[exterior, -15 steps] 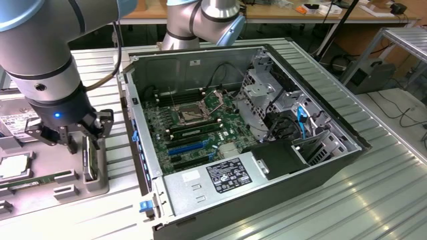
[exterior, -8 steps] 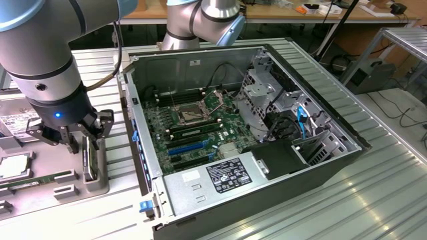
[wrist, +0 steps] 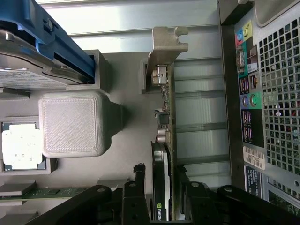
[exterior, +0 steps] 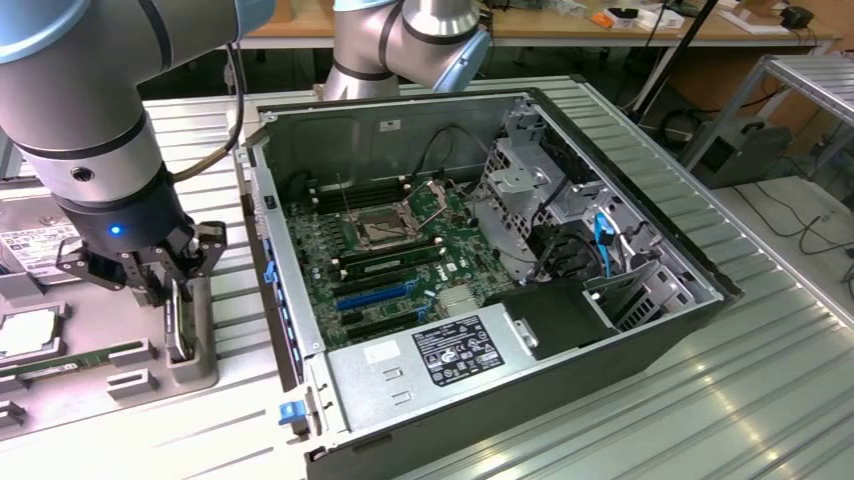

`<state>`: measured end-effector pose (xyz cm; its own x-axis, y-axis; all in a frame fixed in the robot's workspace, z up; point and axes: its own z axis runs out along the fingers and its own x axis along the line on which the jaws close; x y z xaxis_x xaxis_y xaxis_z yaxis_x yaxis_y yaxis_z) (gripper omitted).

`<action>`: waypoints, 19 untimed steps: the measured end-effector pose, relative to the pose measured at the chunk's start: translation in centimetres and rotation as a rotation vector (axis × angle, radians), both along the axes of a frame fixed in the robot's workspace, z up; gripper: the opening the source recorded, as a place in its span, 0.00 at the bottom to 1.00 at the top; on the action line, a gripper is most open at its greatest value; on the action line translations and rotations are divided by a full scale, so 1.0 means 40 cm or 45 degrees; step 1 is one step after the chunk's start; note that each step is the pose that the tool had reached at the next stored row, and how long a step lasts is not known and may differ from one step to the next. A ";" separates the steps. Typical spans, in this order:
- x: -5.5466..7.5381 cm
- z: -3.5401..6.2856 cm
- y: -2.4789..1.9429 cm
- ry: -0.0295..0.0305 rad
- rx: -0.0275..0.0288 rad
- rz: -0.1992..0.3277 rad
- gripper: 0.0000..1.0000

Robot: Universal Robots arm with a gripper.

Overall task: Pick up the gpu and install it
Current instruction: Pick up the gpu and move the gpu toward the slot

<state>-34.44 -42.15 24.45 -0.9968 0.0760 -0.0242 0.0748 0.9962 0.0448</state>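
While the gripper [exterior: 171, 300] hangs low over the grey tray [exterior: 200, 378], the gpu [wrist: 161, 159] stands on its thin edge in a slot of that tray, on the side nearest the computer case [exterior: 534, 250]. The black fingers [wrist: 139, 180] are apart, one on each side of the card and very close to it. It is hard to see if they touch it. Also in the tray are a grey block [wrist: 72, 122], a hard drive [wrist: 33, 70] with blue rails, a square chip [wrist: 21, 145] and a green memory stick [wrist: 44, 192]. The block is near the card but not touching it. The card's silver bracket [wrist: 166, 44] is at the end away from the fingers.

In the wrist view the gripper covers the end of the card that it stands over, and the hard drive and the case are cut off at the picture's edge. In the exterior view the gripper hides the top of the card.

A bare strip of ribbed metal table [wrist: 199, 108] lies between the tray and the case. The case lies on its side with its cover off, at the exterior view's right of the tray. Its green board [exterior: 387, 250] is open from above, with blue slots [exterior: 374, 297] near the power box [exterior: 447, 350]. A metal cage [exterior: 521, 200] and some cables stand beside the board
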 end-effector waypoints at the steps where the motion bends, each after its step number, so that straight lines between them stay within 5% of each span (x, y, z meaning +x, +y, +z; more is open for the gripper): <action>1: 0.000 0.000 0.000 0.0000 0.0000 0.000 0.38; 5: 0.000 0.000 0.000 0.0000 0.0000 0.000 0.27; 19: 0.000 0.004 0.000 -0.0001 0.0000 0.000 0.27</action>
<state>-34.45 -42.14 24.61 -0.9968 0.0760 -0.0243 0.0749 0.9962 0.0448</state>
